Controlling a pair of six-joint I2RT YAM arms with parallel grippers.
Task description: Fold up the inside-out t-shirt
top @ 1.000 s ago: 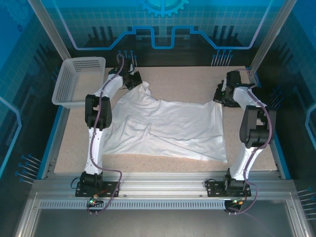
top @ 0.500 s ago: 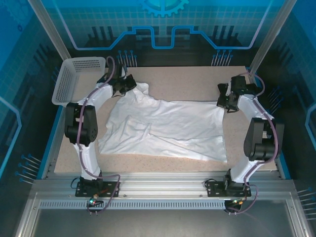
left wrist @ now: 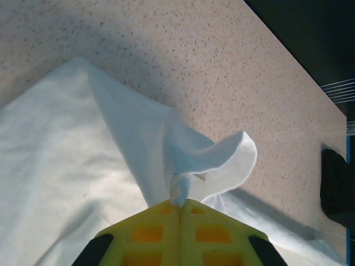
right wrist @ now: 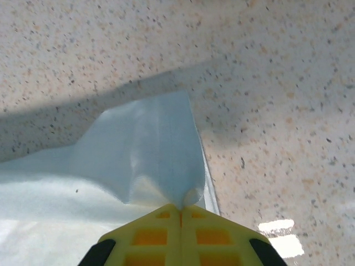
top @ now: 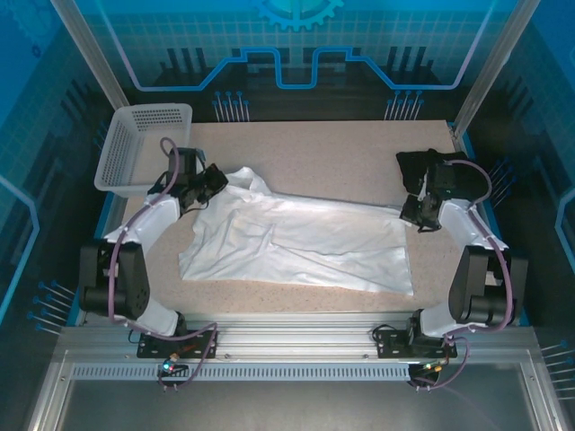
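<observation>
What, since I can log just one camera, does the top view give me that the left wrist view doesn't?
Top view: the whole t-shirt spread out and wrinkled, the right claw at its far right corner, and a white basket at the far left of the table.
Left wrist view: a close look at the left claw, its yellow fingers shut on a bunched fold of cloth raised off the surface.
Both: the t-shirt, the speckled table, the left claw gripping cloth.
</observation>
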